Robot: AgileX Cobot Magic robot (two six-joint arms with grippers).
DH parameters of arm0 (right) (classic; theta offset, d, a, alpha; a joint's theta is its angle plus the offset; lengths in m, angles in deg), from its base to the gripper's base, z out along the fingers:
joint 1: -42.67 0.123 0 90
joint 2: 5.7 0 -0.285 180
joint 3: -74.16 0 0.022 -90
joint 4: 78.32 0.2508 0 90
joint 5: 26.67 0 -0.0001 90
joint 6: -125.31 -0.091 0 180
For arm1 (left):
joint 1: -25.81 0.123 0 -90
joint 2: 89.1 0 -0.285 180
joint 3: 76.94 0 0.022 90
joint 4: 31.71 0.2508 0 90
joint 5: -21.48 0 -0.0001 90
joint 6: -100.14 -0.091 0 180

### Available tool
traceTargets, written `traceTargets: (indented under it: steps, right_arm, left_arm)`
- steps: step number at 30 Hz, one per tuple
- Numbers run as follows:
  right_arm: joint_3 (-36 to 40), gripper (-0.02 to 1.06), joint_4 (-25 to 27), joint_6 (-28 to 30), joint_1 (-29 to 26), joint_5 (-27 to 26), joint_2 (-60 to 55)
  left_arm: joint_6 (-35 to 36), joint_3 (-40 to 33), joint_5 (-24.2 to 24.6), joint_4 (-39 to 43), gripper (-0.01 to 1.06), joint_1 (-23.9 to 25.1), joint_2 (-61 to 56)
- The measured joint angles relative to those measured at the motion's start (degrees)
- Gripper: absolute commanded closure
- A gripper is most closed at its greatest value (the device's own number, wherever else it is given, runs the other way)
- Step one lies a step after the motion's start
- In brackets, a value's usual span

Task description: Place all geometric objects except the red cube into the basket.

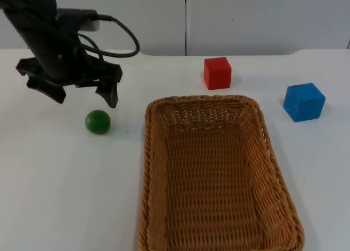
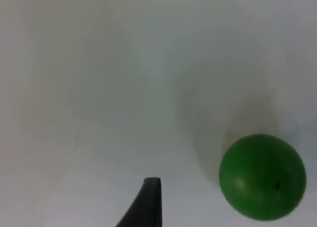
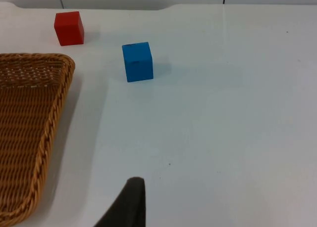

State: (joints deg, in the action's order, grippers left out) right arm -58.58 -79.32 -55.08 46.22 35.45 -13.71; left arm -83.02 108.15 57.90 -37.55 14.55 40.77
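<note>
Green ball [image 1: 98,122] sits on the white table [image 1: 54,196] left of the wicker basket [image 1: 213,174], and the left gripper [image 1: 85,95] hangs just above it, fingers spread wide. Red cube [image 1: 217,73] and blue cube [image 1: 304,101] stand beyond the basket. Left wrist view: ball [image 2: 262,176] beside one fingertip. Right wrist view: blue cube [image 3: 137,62], red cube [image 3: 69,27], basket rim [image 3: 49,133]; right gripper is open.

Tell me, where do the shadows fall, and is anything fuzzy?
Top view: the green ball casts only a faint shadow on the white table, and the left gripper above it looks blurred. Left wrist view: the ball's edge is soft, with a dim shadow beside it. Right wrist view: the blue cube and the basket throw soft shadows.
</note>
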Motion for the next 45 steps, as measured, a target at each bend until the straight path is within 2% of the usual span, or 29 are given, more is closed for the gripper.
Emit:
traceTargets:
  steps: [11, 20, 23, 24, 27, 29, 30, 31, 35, 40, 45]
  right_arm:
    - [0.00, -0.01, 0.00, 0.00, 0.00, 0.00, 0.00]
    - [0.00, -0.01, 0.00, 0.00, 0.00, 0.00, 0.00]
    - [0.00, -0.01, 0.00, 0.00, 0.00, 0.00, 0.00]
    - [0.00, -0.01, 0.00, 0.00, 0.00, 0.00, 0.00]
    - [0.00, -0.01, 0.00, 0.00, 0.00, 0.00, 0.00]
    - [0.00, -0.01, 0.00, 0.00, 0.00, 0.00, 0.00]
    - [0.00, -0.01, 0.00, 0.00, 0.00, 0.00, 0.00]
    - [0.00, -0.01, 0.00, 0.00, 0.00, 0.00, 0.00]
    - [0.00, -0.01, 0.00, 0.00, 0.00, 0.00, 0.00]
    - [0.00, -0.01, 0.00, 0.00, 0.00, 0.00, 0.00]
    - [0.00, -0.01, 0.00, 0.00, 0.00, 0.00, 0.00]
  left_arm:
    - [0.22, 0.66, -4.49, -1.47, 0.14, -1.21, 5.43]
    - [0.22, 0.66, -5.10, -1.78, 0.16, -2.00, 7.52]
    - [0.22, 0.66, -5.10, -1.78, 0.35, -2.00, 7.77]
    - [0.22, 0.66, -5.10, -1.78, 0.35, -2.00, 7.91]
    - [0.22, 0.79, -4.76, -1.67, 0.68, -2.00, 8.13]
    - [0.22, 0.83, -4.40, -1.67, 0.98, -2.00, 8.13]
    - [0.22, 0.92, -4.04, -1.67, 0.98, -2.00, 8.13]
    - [0.22, 0.92, -3.51, -1.67, 1.05, -2.00, 7.88]
    - [0.22, 0.70, 0.37, -1.77, 1.05, -2.00, 3.03]
    - [0.22, 0.70, 1.73, -1.77, 1.05, -2.11, -4.03]
    - [-1.94, -1.48, 2.38, -1.90, 1.05, -4.00, -16.20]
